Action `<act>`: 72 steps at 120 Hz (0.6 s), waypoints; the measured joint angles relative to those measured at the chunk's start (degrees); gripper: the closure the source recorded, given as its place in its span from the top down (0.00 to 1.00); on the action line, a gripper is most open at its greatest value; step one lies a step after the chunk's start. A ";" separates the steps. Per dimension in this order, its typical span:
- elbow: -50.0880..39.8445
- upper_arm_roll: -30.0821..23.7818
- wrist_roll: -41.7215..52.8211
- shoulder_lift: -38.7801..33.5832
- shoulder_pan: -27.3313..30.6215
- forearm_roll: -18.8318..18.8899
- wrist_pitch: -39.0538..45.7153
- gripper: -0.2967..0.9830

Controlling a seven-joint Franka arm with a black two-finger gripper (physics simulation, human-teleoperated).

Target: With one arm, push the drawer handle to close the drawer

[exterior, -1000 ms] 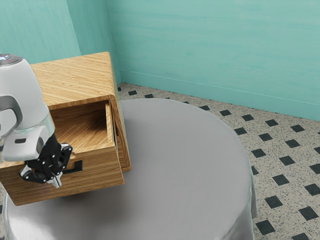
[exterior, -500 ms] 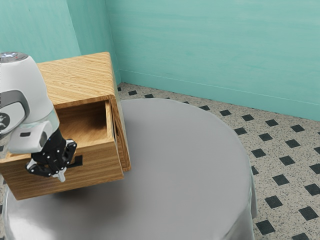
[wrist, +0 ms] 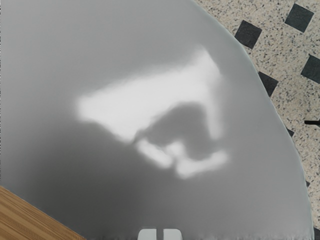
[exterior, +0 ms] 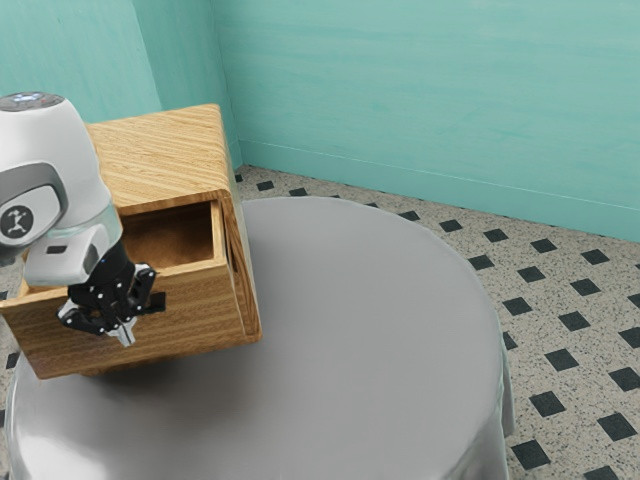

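From where I'm standing, the drawer (exterior: 205, 318) sits in the lower left of the exterior view, pulled partly out of its wooden cabinet (exterior: 165, 150). Its front is a broad, flat board of honey-brown wood, streaked with darker grain running lengthwise, and it slants a little, the end at the frame's left sitting lower. Over its upper edge I can look into the hollow, a warm brown that deepens into shadow under the cabinet's top. The handle (exterior: 157, 301) is a small, dark, square-edged piece against the pale wood, partly covered by the black gripper (exterior: 124, 333).

That claw is narrow, its pale fingertips (wrist: 173, 234) side by side with a thin gap and nothing held between them. They point down in front of the drawer's face; whether they touch it, I can't tell. The white arm (exterior: 50, 145) comes in at the frame's left. Grey cloth covers the round table (exterior: 370, 330) across the lower middle.
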 joint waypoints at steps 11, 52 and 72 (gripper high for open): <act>0.70 0.54 0.42 0.62 0.02 0.53 0.14 0.16; 2.54 2.67 1.54 2.70 0.01 2.42 0.35 0.16; 3.36 3.64 1.95 3.64 0.01 3.17 0.37 0.16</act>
